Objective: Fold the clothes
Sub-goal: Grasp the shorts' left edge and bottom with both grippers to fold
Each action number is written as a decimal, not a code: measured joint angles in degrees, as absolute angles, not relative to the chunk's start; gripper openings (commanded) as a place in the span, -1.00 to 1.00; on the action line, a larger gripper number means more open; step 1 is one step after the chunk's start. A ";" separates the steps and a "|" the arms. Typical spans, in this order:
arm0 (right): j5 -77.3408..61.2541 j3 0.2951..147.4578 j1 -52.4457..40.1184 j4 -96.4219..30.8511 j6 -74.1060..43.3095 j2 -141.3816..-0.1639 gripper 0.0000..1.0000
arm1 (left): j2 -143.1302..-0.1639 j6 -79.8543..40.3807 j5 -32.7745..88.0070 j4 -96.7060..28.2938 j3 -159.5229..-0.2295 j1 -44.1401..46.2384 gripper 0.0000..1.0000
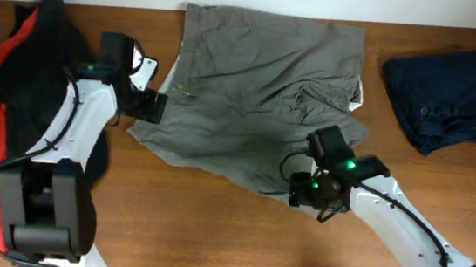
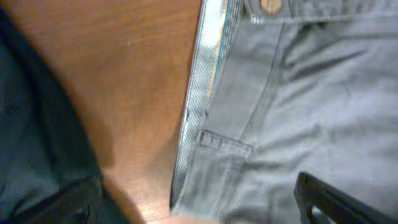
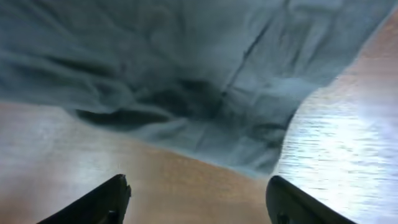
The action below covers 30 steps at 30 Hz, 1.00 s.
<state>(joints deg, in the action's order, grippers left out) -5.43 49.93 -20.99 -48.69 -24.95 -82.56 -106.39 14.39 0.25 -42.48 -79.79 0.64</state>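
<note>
At 9 o'clock on the shorts point(image 1: 259, 92), the left claw point(image 2: 198, 202) gapes over the waistband point(image 2: 200, 93); the right claw point(image 3: 198, 196) gapes just off the hem point(image 3: 242, 158) at 5 o'clock. Shorts lie spread mid-table point(image 1: 211, 227), unfolded. Grasping seems in hand: each claw must next pinch its edge.

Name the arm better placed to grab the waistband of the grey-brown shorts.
Left. The left end effector hovers open at the waistband of the large grey-brown cotton shorts, beside the button; the right end effector is at their lower edge, away from it.
</note>
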 measured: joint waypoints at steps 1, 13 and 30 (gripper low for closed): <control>-5.45 48.93 -20.99 -47.81 -25.74 -82.61 0.46 | -106.41 14.63 0.34 -40.93 -78.32 0.64 0.97; -5.61 44.25 -21.02 -41.93 -29.85 -83.35 0.36 | -106.41 18.00 2.66 -33.50 -71.37 0.62 0.96; -2.63 41.98 -20.99 -39.03 -31.20 -83.99 0.25 | -106.41 13.13 2.94 -35.22 -65.93 0.62 0.52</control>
